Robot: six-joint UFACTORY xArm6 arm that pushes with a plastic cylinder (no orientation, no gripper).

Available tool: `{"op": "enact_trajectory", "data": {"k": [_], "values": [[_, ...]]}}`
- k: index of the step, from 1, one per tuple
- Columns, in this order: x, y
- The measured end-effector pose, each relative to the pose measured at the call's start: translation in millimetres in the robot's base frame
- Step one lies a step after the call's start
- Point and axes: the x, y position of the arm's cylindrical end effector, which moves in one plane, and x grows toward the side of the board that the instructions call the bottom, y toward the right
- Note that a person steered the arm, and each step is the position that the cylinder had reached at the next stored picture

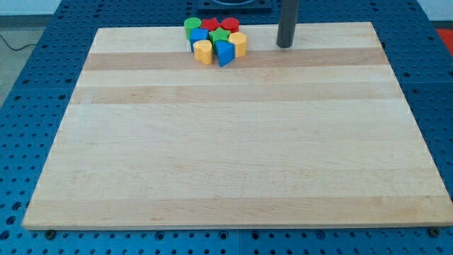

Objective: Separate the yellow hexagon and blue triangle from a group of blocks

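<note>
A tight group of blocks sits at the view's top centre of the wooden board (233, 142). The yellow hexagon (238, 44) is on the group's right side. The blue triangle (224, 53) is at the group's lower edge, touching the hexagon's left. A yellow rounded block (204, 52) lies to the left of the triangle. A blue block (199, 36), a green cylinder (191, 26), a green star-like block (220, 35) and two red blocks (221, 25) fill the rest of the group. My tip (284, 45) rests on the board, right of the hexagon, a clear gap apart.
The board lies on a blue perforated table (42, 71). The group sits close to the board's top edge. A dark object stands just beyond that edge at the view's top (233, 3).
</note>
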Motion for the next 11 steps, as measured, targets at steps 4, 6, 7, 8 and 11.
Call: {"op": "enact_trajectory", "data": {"k": [4,6,7,8,11], "values": [[30.4,-137.1],[83.5,-171.8],[83.6,-176.7],[96.8,-181.0],[88.2,-157.0]]}}
